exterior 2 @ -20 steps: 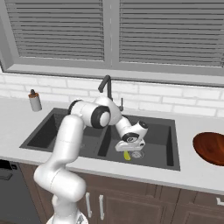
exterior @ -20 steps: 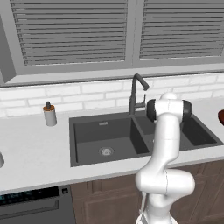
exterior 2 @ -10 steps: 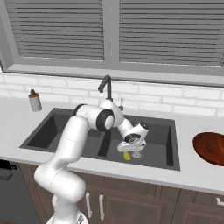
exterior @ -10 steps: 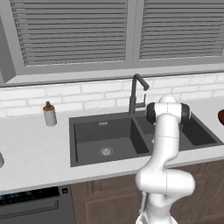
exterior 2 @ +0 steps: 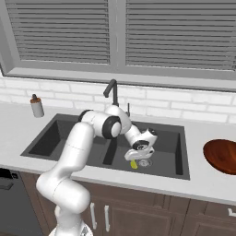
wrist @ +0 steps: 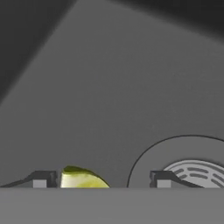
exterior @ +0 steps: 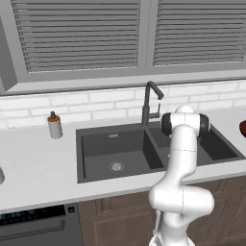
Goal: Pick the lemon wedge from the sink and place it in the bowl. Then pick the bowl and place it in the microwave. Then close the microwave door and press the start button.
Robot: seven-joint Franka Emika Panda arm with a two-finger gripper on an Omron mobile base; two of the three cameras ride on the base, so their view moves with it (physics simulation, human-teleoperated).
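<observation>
The lemon wedge [exterior 2: 133, 164] lies on the floor of the sink's [exterior 2: 60, 138] right basin, beside the round steel drain [exterior 2: 145, 162]. My gripper [exterior 2: 135, 158] is down in that basin, right over the wedge. In the hand view the gripper [wrist: 101, 180] is open, and the lemon wedge [wrist: 81, 179] sits between the fingertips [wrist: 41, 179], close against the left one. The drain [wrist: 192, 168] lies behind the right tip. The reddish-brown bowl [exterior 2: 223, 156] rests on the counter at the far right; its edge [exterior: 243, 129] also shows in the left base view. The microwave is out of view.
A dark gooseneck faucet [exterior 2: 112, 92] stands behind the divider between the basins. A soap bottle [exterior 2: 37, 107] sits on the counter to the left of the sink. A dishwasher front [exterior: 33, 226] is below the counter on the left. The window blinds are above.
The hand has sunk lower into the right basin and closer to the lemon wedge. The wedge and the bowl have not moved.
</observation>
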